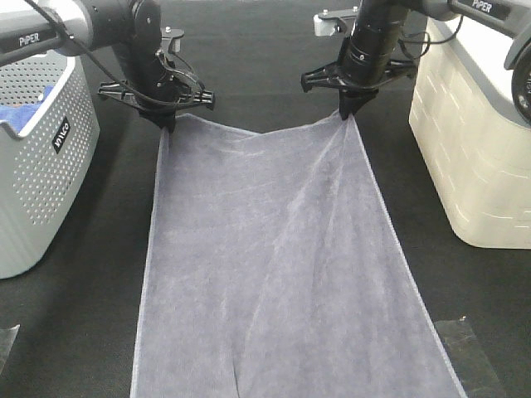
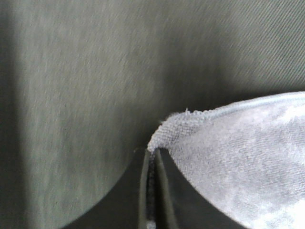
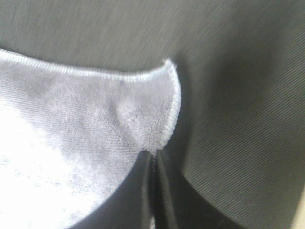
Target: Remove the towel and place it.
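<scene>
Two far corners of the slate-grey towel (image 1: 274, 274) are pinched, the far part lifted off the dark table (image 1: 91, 332) in folds, the cloth reaching from the near edge back between grey basket (image 1: 37, 157) and cream basket (image 1: 477, 149). Left gripper (image 1: 168, 126) clamps the left corner, right gripper (image 1: 348, 112) the right, jaws tight on cloth.

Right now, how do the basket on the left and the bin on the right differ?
The grey basket has perforated walls dotted with small holes; the cream bin has solid walls with a woven, brick-like relief. The grey basket shows a dark label on its corner and something blue inside; the cream bin shows neither from here. Both stand on the dark table, one on each side of the towel, partly out of frame.
</scene>
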{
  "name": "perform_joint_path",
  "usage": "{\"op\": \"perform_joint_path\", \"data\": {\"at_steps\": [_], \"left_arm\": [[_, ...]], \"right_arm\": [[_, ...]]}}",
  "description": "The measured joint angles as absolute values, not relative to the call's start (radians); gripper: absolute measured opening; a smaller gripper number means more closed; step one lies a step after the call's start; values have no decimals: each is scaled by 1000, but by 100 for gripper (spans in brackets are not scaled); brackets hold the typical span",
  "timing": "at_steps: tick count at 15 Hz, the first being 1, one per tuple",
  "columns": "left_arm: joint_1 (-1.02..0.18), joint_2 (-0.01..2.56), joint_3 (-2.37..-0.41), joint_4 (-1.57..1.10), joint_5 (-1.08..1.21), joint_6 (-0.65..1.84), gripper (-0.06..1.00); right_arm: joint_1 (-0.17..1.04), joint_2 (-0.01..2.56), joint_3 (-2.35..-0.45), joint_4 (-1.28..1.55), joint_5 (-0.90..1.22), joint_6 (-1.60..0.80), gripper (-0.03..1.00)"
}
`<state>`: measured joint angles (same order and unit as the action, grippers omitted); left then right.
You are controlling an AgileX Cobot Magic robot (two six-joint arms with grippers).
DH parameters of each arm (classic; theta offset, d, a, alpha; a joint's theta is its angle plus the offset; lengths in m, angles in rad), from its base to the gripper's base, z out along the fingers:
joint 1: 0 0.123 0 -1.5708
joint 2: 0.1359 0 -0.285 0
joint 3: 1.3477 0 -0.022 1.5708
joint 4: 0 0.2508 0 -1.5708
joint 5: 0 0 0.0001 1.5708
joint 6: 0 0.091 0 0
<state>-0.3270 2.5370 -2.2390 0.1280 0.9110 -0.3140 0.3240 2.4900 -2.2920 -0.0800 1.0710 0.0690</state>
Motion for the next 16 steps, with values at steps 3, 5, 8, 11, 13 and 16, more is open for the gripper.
{"op": "perform_joint_path", "data": {"at_steps": [3, 5, 8, 11, 13, 16], "left_arm": [[-327, 2537, -2239, 191, 805, -341, 1], [-327, 2537, -2239, 228, 719, -359, 1], [-327, 2541, -2239, 271, 609, -367, 1], [-327, 2553, -2239, 328, 519, -390, 1], [-327, 2563, -2239, 379, 457, -415, 1], [-327, 2580, -2239, 423, 348, -423, 1]], "right_arm": [[324, 2490, -2303, -129, 1013, 97, 0], [324, 2490, -2303, -144, 963, 108, 0], [324, 2491, -2303, -176, 875, 116, 0], [324, 2491, -2303, -212, 781, 130, 0], [324, 2491, -2303, -227, 720, 137, 0], [324, 2491, -2303, -272, 642, 138, 0]]}}
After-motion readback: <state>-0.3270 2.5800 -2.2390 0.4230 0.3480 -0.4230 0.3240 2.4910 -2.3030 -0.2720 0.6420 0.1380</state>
